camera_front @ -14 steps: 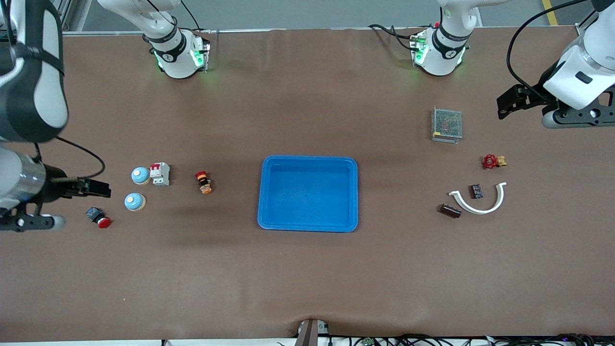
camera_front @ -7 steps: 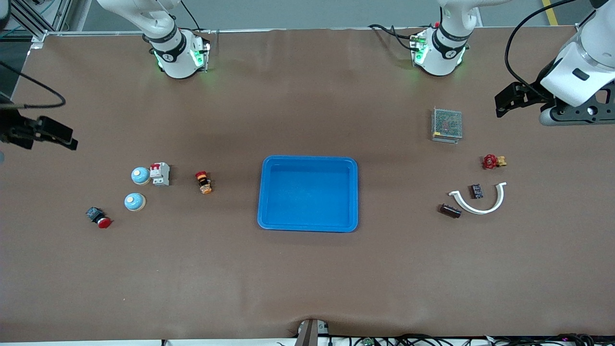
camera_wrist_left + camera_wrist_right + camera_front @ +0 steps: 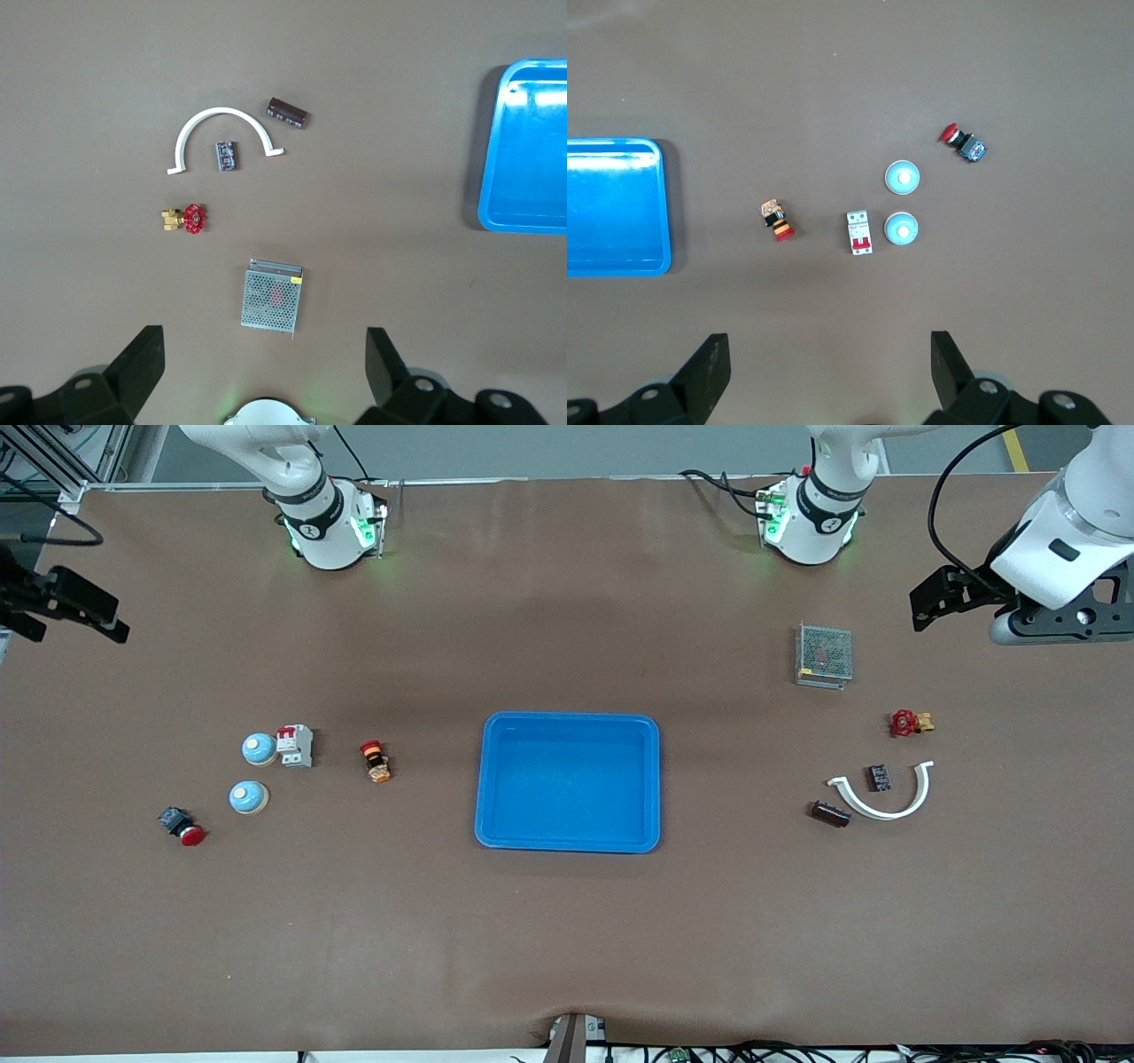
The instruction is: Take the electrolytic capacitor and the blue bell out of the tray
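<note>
Both arms raised at opposite table ends, left gripper (image 3: 261, 376) and right gripper (image 3: 828, 376) fingers wide apart.

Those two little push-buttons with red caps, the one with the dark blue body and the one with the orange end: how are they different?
The red-capped button with the dark blue body lies nearer the front camera and closer to the right arm's end of the table than the red-capped button with the orange end. The blue-bodied one lies at a slant, with a broader cap; the orange-ended one lies closer to the blue plastic tray. Both lie on their sides on the brown table, untouched.
</note>
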Tool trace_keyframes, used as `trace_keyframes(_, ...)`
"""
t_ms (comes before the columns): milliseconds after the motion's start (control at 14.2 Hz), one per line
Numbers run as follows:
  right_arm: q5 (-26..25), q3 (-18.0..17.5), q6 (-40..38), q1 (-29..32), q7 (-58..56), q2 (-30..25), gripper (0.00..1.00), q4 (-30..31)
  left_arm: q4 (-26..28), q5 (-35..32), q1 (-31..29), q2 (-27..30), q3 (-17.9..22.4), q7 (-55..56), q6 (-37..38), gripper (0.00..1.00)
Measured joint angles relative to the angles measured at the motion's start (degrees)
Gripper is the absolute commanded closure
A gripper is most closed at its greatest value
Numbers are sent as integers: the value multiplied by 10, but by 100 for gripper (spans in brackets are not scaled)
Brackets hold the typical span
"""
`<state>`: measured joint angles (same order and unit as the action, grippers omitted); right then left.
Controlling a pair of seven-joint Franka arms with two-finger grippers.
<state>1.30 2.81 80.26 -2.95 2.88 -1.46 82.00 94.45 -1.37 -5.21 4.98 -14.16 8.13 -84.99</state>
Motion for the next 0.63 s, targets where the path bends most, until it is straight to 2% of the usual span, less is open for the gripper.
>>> trace_keyframes(352, 0, -11, 0, 7, 2, -61, 0, 53, 4, 0, -1, 12, 2, 0, 0, 0)
trace_keyframes(634, 0, -23, 8, 25, 2, -77, 0, 77, 4, 11, -2, 16, 6, 0, -2, 0)
